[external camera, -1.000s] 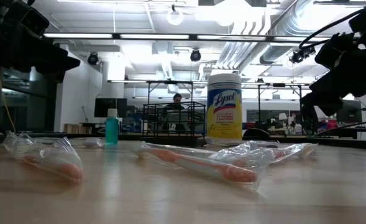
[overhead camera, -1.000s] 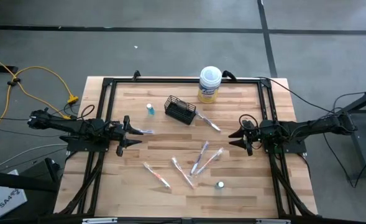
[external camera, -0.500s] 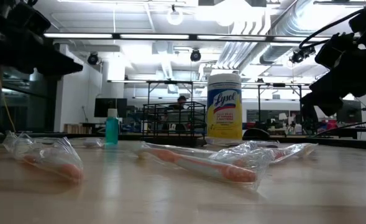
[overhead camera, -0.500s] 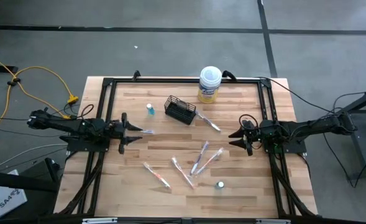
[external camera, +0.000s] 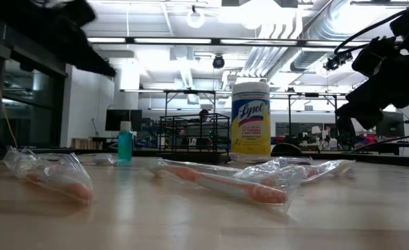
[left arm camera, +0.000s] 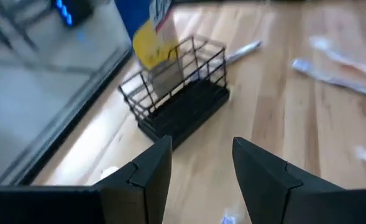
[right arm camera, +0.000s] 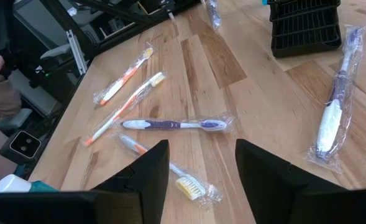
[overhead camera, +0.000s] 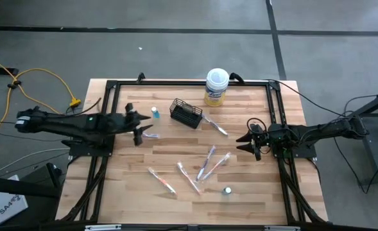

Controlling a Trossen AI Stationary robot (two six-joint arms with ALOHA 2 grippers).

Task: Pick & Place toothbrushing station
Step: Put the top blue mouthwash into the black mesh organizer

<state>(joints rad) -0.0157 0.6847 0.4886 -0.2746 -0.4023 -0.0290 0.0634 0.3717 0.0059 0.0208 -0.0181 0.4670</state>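
The wire-mesh basket (overhead camera: pixel 186 113) sits toward the worktop's (overhead camera: pixel 137 192) far edge, just beside the white-lidded canister (overhead camera: pixel 216 86). Wrapped toothbrushes (overhead camera: pixel 208 162) lie scattered mid-worktop and toward the near edge. The left pincer (overhead camera: pixel 137 127), spread and empty, hovers near the teal-topped tube (overhead camera: pixel 154 113); the right pincer (overhead camera: pixel 251 144), also spread, waits near the right edge. The brushes look light, their crinkly wrap slippery; pinching mid-handle seems safest.
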